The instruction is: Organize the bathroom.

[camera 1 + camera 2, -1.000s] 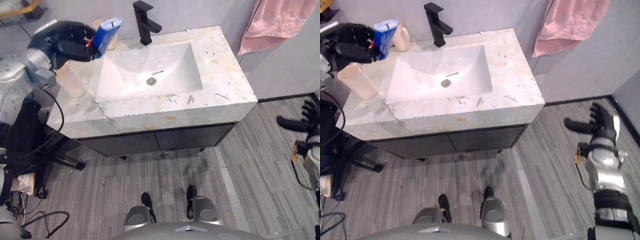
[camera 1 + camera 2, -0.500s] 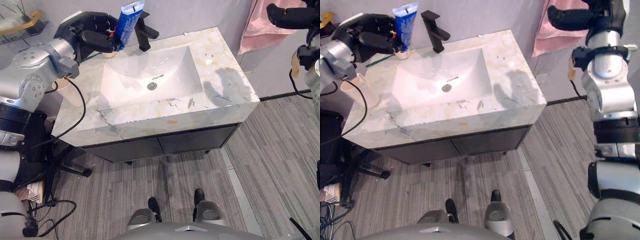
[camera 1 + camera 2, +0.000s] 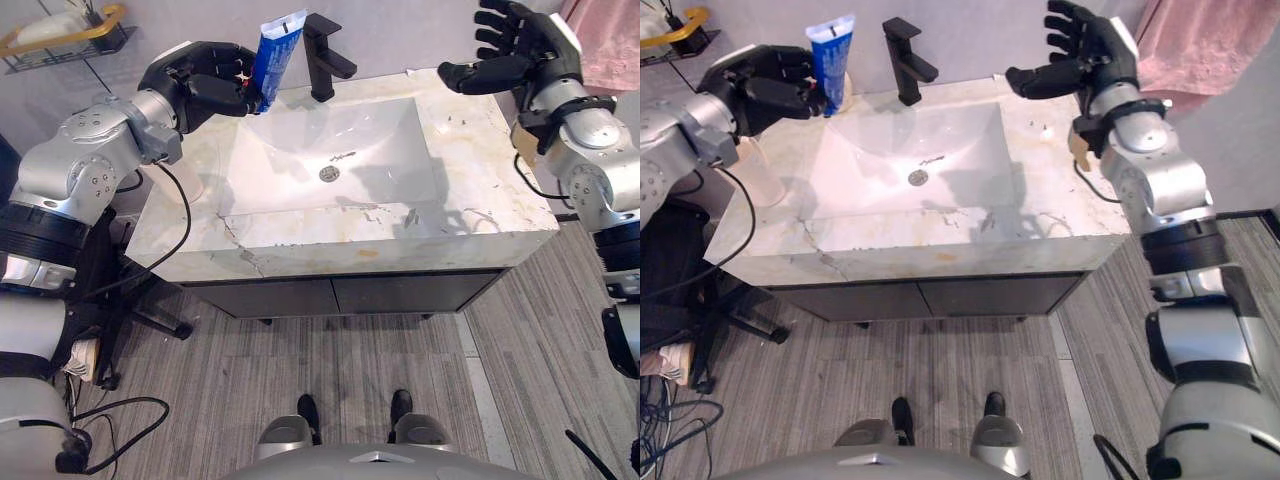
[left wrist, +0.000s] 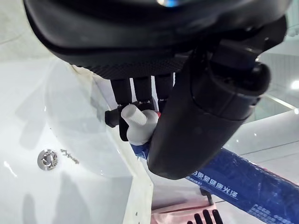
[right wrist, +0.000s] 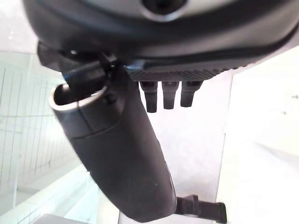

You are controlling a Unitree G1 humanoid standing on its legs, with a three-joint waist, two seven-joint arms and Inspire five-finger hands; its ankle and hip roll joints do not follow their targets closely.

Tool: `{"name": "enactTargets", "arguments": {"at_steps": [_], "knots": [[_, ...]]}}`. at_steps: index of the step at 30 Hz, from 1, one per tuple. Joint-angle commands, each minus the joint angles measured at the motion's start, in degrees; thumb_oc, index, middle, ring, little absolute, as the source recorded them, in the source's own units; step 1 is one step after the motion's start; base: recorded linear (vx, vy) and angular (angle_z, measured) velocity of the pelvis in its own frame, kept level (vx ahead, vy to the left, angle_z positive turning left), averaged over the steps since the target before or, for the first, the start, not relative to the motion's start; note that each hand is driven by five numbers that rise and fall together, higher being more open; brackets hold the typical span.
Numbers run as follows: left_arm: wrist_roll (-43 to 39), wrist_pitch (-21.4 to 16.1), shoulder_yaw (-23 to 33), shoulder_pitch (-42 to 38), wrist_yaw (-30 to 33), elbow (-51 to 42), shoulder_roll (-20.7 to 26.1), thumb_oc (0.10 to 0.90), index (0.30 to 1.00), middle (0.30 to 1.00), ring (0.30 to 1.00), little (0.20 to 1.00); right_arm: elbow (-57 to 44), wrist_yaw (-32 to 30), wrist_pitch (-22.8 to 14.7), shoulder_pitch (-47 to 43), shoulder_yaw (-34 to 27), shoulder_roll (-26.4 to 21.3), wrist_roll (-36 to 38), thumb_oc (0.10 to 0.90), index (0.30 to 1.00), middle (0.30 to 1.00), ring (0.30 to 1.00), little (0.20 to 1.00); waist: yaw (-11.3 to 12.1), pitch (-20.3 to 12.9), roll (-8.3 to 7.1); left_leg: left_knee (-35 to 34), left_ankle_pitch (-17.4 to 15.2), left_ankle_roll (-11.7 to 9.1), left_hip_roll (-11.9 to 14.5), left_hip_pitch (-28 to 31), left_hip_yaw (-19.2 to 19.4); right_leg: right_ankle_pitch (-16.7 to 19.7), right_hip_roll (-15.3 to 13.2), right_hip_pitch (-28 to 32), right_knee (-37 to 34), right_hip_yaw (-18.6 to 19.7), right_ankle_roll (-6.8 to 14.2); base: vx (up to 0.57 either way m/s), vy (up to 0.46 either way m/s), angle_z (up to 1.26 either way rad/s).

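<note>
My left hand (image 3: 205, 85) is clenched round the lower end of the tube (image 3: 276, 52), a blue one with a white cap (image 4: 138, 124). It stands nearly upright at the upper left of the frame, cap end down in my fingers, flat crimped end up, over the back left corner of the counter (image 3: 480, 215), just left of the tap (image 3: 325, 42). In the left wrist view the cap pokes out between thumb and fingers.

I judge the tube light and soft: the body will dent and may ooze if I squeeze hard, and its glossy skin could slip. The stiff shoulder by the cap is the place to grip, and that is about where I have it. The crimped end is too thin and floppy to hold by.

My right hand (image 3: 512, 55) is released, fingers spread, raised at the upper right over the counter's back right corner, holding nothing.

Room: the basin (image 3: 335, 160) takes the middle of the counter, leaving narrow marble strips along its sides and back. A pale cup (image 3: 762, 180) stands on the left strip, low beside my left arm. The tap stands close to the tube, so a swing to the right could knock it. A gold-edged shelf (image 3: 70, 35) hangs on the wall at far upper left, and a pink towel (image 3: 1215, 45) at upper right behind my right arm. The front edge drops straight to the floor.
</note>
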Motion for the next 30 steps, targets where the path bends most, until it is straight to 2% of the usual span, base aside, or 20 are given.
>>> {"name": "enactTargets", "arguments": {"at_steps": [1, 7, 12, 19, 25, 30], "knots": [[-1.83, -4.98, 4.73, -8.5, 1.17, 0.79, 0.11, 0.4, 0.3, 0.3, 0.3, 0.3, -3.57, -1.27, -3.59, -8.92, 1.68, 0.02, 2.43, 0.8, 0.9, 0.9, 0.9, 0.9, 1.15, -9.99, -3.38, -0.01, 4.36, -3.89, 2.59, -2.94, -2.68, -6.75, -1.17, 1.69, -0.04, 1.24, 1.75, 0.0, 0.0, 0.0], [-1.19, -4.53, 3.88, -8.82, 1.04, 0.8, -1.64, 0.4, 0.3, 0.3, 0.3, 0.3, -4.26, -2.3, -2.09, -10.98, 2.86, 2.67, 5.64, 0.8, 0.9, 0.9, 0.9, 0.9, 1.59, -10.71, -3.59, -1.0, 3.6, -3.65, 2.3, -1.95, -3.01, -6.76, -1.02, 2.5, -0.59, 0.95, 1.83, 0.03, -0.012, 0.03], [-0.51, -3.82, 4.39, -8.15, 1.5, 0.28, -3.01, 0.4, 0.3, 0.3, 0.3, 0.3, -6.35, -2.54, 0.36, -11.11, 2.31, 5.88, 12.52, 0.8, 0.9, 0.9, 0.9, 0.9, 1.84, -11.1, -3.68, -1.47, 3.31, -3.59, 2.23, -1.18, -3.2, -6.72, -0.95, 3.12, -0.98, 0.63, 1.82, 0.03, -0.011, 0.0], [-0.46, -2.43, 3.57, -8.95, 1.66, 0.87, -5.61, 0.4, 0.3, 0.3, 0.3, 0.3, -8.25, -2.7, 3.62, -9.78, 2.58, 12.94, 24.1, 0.8, 0.9, 0.9, 0.9, 0.9, 2.31, -12.09, -3.62, -2.14, 2.95, -3.46, 2.14, -0.28, -3.35, -6.68, -0.92, 3.83, -1.45, 0.04, 2.0, 0.03, -0.01, 0.05], [-0.34, -2.16, 2.19, -9.65, 1.37, 2.12, -6.92, 0.4, 0.3, 0.3, 0.3, 0.3, -8.01, -2.82, 3.03, -8.92, 3.46, 16.05, 23.79, 0.8, 0.9, 0.9, 0.9, 0.9, 2.57, -12.91, -3.75, -2.67, 2.52, -3.24, 2.02, 0.54, -3.49, -6.68, -0.83, 4.36, -1.64, -0.3, 2.14, 0.04, -0.012, 0.03], [-0.39, -2.07, 1.73, -9.9, 1.06, 2.87, -7.0, 0.4, 0.3, 0.3, 0.3, 0.3, -7.56, -2.66, 2.67, -9.13, 3.61, 16.08, 22.49, 0.8, 0.9, 0.9, 0.9, 0.9, 2.47, -13.18, -3.84, -2.86, 2.08, -3.07, 1.91, 1.06, -3.53, -6.58, -0.71, 4.56, -1.7, -0.16, 2.27, 0.01, -0.007, 0.0]]}}
